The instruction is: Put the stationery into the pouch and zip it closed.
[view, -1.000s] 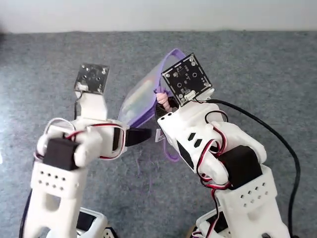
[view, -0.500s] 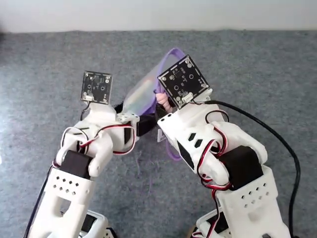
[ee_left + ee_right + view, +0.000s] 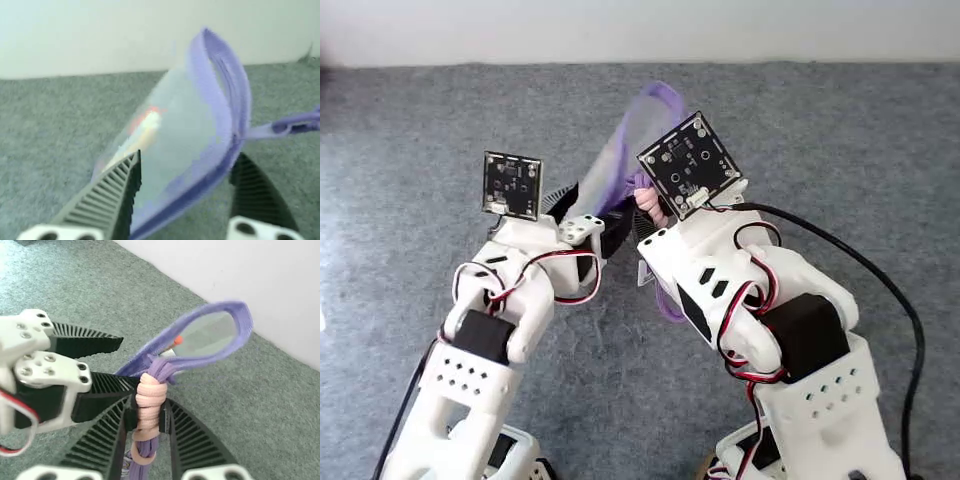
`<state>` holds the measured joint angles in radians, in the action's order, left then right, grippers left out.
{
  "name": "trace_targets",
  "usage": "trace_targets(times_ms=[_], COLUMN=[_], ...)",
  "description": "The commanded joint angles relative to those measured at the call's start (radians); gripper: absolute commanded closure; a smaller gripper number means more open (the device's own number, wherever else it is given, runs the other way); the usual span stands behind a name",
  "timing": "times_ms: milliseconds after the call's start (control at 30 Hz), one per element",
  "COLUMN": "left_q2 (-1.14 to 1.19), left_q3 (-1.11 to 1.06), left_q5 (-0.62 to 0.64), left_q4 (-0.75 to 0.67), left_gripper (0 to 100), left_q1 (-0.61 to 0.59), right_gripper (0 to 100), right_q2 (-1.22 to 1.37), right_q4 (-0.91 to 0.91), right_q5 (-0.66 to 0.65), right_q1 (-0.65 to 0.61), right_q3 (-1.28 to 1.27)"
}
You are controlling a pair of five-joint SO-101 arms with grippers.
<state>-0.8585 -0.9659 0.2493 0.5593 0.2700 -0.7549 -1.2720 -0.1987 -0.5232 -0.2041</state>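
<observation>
Purple-edged and clear-walled, the pouch [image 3: 625,150] is held up off the grey carpeted table [image 3: 840,140], toward twelve o'clock from the high view's centre, with its mouth gaping. Stationery [image 3: 145,122] shows blurrily inside it, probably pens. The right gripper [image 3: 147,412], at the pouch's five o'clock, has its fingers clamped on the pink-wrapped zip cord [image 3: 149,395]. The left gripper [image 3: 187,160], at its eight o'clock, has its fingers spread either side of the pouch's lower body.
</observation>
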Motion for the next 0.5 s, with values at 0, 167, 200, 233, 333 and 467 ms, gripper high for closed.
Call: trace_targets(times_ms=[0, 167, 200, 233, 333, 467], left_q2=[-0.018, -0.018, -0.018, -0.018, -0.023, -0.025], left_q3=[0.007, 0.007, 0.007, 0.007, 0.012, 0.012], left_q5=[0.008, 0.009, 0.009, 0.009, 0.009, 0.009], left_q4=[-0.041, -0.043, -0.043, -0.043, -0.061, -0.107], left_gripper=[78, 78, 78, 78, 78, 78], left_q1=[0.032, 0.066, 0.066, 0.066, 0.066, 0.068], right_gripper=[99.1, 99.1, 99.1, 99.1, 99.1, 99.1], right_q2=[0.002, 0.002, 0.002, 0.002, 0.004, 0.004], right_q4=[-0.004, -0.004, -0.004, -0.004, -0.004, -0.004], right_q5=[-0.009, -0.009, -0.009, -0.009, -0.009, -0.009], right_q1=[0.007, 0.01, 0.01, 0.01, 0.01, 0.01], right_q3=[0.054, 0.054, 0.054, 0.054, 0.052, 0.052])
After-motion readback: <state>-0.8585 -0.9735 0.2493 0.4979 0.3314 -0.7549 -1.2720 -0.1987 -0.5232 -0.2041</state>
